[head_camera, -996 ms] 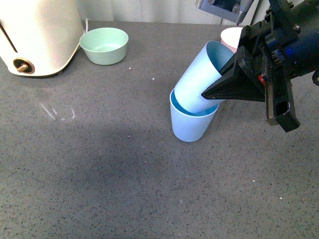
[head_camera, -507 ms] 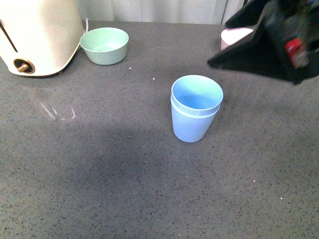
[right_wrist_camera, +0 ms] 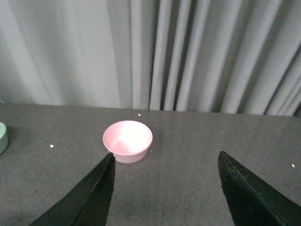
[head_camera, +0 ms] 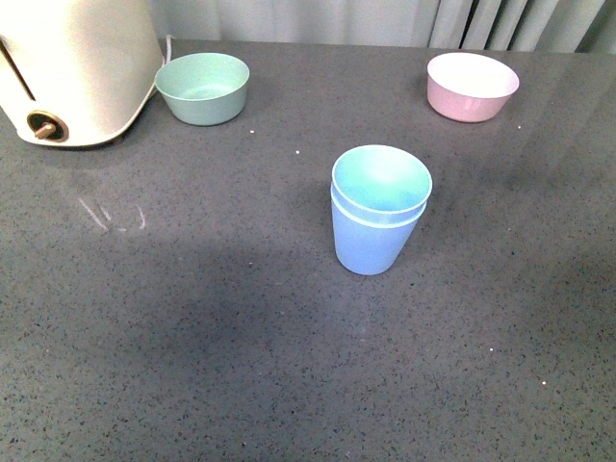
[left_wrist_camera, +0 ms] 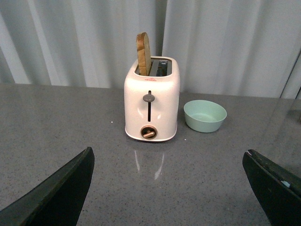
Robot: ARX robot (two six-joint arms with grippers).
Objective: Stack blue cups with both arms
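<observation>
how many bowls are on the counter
2. The mint green bowl sits at the far left beside the toaster; the pink bowl sits at the far right. None seems hidden.

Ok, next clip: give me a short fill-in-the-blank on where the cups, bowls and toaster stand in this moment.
1. One light blue plastic tumbler sits nested ____ the other light blue tumbler, both upright.
2. The slice of bread stands in a slot of the cream ____.
3. In the front view, the round pink bowl lies to the ____ of the stacked cups.
4. Both the left gripper and the right gripper hold ____.

Missing words: inside; toaster; right; nothing
</observation>
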